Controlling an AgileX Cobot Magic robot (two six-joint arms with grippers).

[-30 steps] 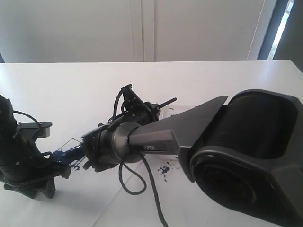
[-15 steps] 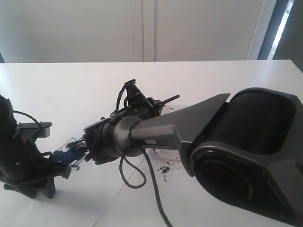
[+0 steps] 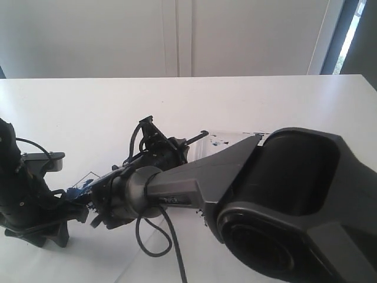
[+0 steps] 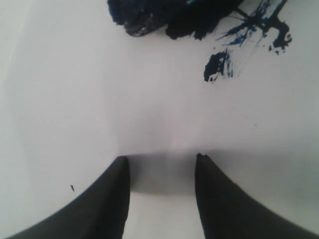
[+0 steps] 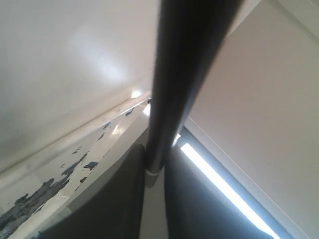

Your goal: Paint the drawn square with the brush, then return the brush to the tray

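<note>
Right gripper [image 5: 153, 172]: closed on the brush [image 5: 172, 74], with the shaft pinched between both jaws. In the exterior view the whole right arm reaches across to the drawn square [image 3: 82, 184], and the wrist sits low over it. I read this as a pen hold, with the brush tilted so the tip can drag across the paper instead of stabbing it.

Left gripper [image 4: 160, 157]: jaws apart with nothing between them, hanging over bare white surface just beside the square. It seems parked there to stay out of the stroke. It may also be there to steady the sheet, though I can't confirm contact.

Table [image 3: 88, 106]: white and wide, and the square lies near its front left part.

Tray [image 3: 235, 137]: clear plastic with dark blotches, well apart from the square on the far side of the right forearm, which hides most of it. The right arm will have to pull back that way for the return.

Brush, again: the handle end pokes up and away from the square toward the tray. The tip is hidden under the gripper, so I can't tell whether it touches the paper.

Square: thin outline with blue smeared inside its near corner. I judge the painting to be underway and not finished.

Splatter [image 4: 217, 64]: small dark flecks just beside the smear, outside the fill. The risk is dragging more paint past the line.
</note>
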